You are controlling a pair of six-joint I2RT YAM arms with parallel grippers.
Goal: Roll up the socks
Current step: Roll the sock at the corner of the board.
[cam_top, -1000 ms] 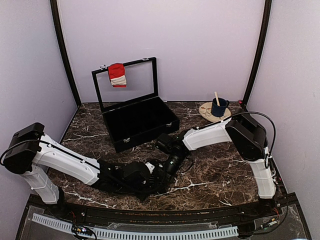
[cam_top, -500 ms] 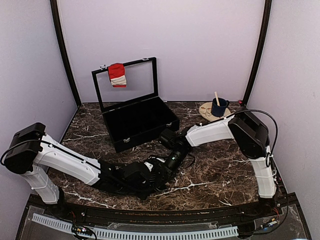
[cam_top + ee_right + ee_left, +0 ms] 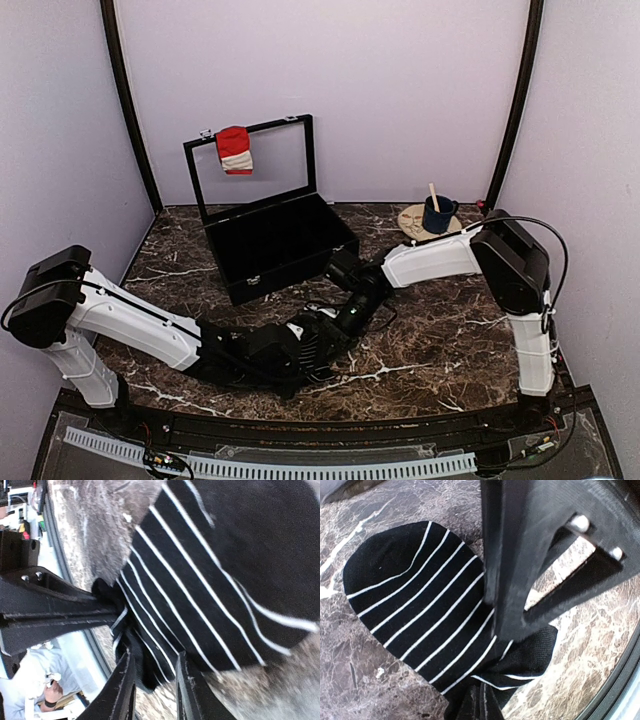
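Pinching: left fingers (image 3: 510, 605) clamped on bunched end of sock (image 3: 415, 595)
Right fingers (image 3: 182, 680): apart, astride that end
Axis: sock stretches flat away from both

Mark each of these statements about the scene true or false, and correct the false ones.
1. A red sock with a white band hangs on the raised lid of the black case. True.
2. The blue cup stands inside the black case. False: it stands on a round plate at the far right of the table, outside the case.
3. The left gripper is shut on the edge of a striped sock, black with thin white lines. True.
4. The striped sock is rolled into a tight ball. False: most of it lies spread flat on the marble; only the pinched end is bunched.
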